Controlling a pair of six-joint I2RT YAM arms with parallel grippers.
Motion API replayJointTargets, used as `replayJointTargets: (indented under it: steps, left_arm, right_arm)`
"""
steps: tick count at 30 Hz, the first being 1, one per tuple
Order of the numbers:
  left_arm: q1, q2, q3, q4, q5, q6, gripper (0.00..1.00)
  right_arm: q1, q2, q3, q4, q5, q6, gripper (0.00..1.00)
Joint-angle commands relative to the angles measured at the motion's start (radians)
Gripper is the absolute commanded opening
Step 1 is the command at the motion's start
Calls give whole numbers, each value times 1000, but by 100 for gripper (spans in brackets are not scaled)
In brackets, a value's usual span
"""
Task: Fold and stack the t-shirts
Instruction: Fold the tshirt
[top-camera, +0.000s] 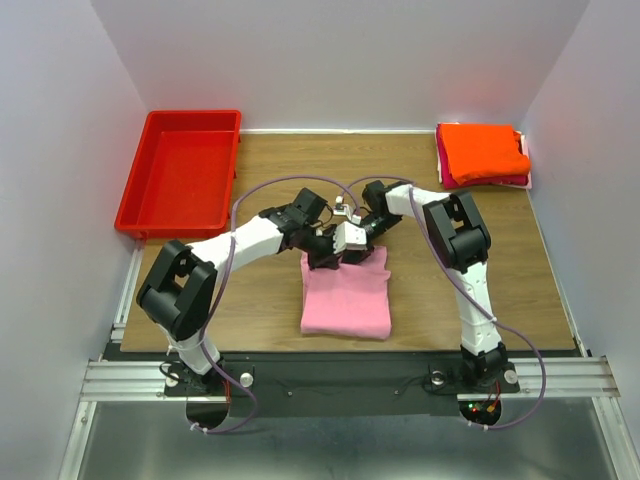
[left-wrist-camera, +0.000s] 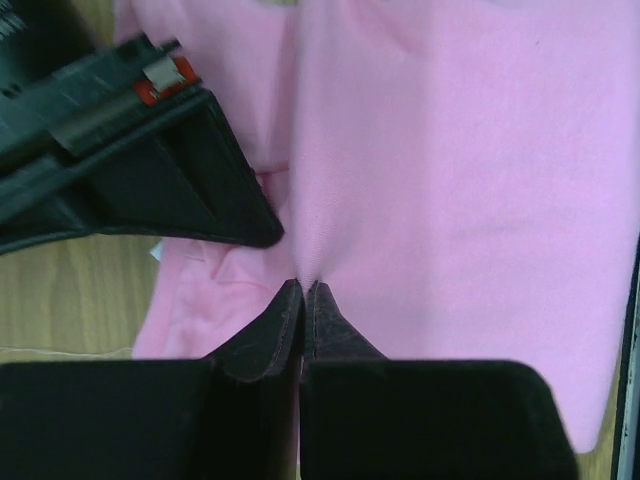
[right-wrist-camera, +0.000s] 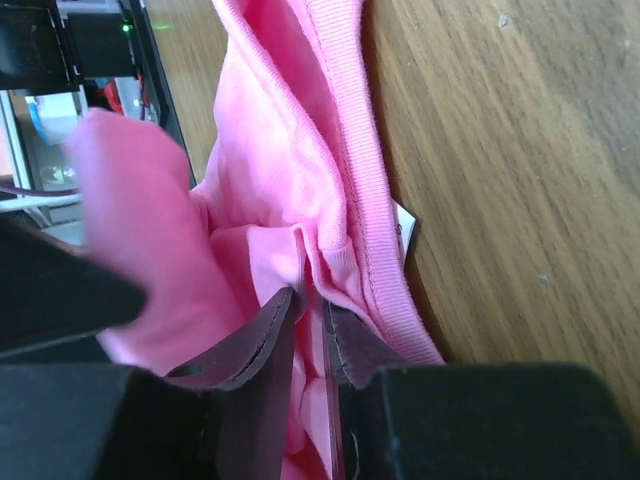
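Observation:
The light pink t-shirt (top-camera: 347, 295) lies partly folded at the table's near middle. My left gripper (top-camera: 325, 255) is shut on its far left edge; in the left wrist view the tips (left-wrist-camera: 304, 290) pinch a fold of the pink cloth (left-wrist-camera: 460, 180). My right gripper (top-camera: 352, 240) is shut on the far edge near the collar; in the right wrist view the jaws (right-wrist-camera: 310, 300) clamp bunched pink cloth (right-wrist-camera: 270, 170) beside the ribbed neckband. The bright orange t-shirt (top-camera: 483, 150) lies folded on the darker pink-red one (top-camera: 447, 175) at the far right corner.
A rigid red plastic tray (top-camera: 183, 172) stands at the far left, over the table's edge. White walls close in the back and sides. Bare wooden table (top-camera: 500, 260) lies right of the pink shirt.

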Motion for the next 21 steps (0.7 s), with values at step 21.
replayJointTargets:
  steps: [21]
  left_arm:
    - [96,-44,132,-35,-17,151,0]
  right_arm:
    - [4,19,-27,37,56,-45,23]
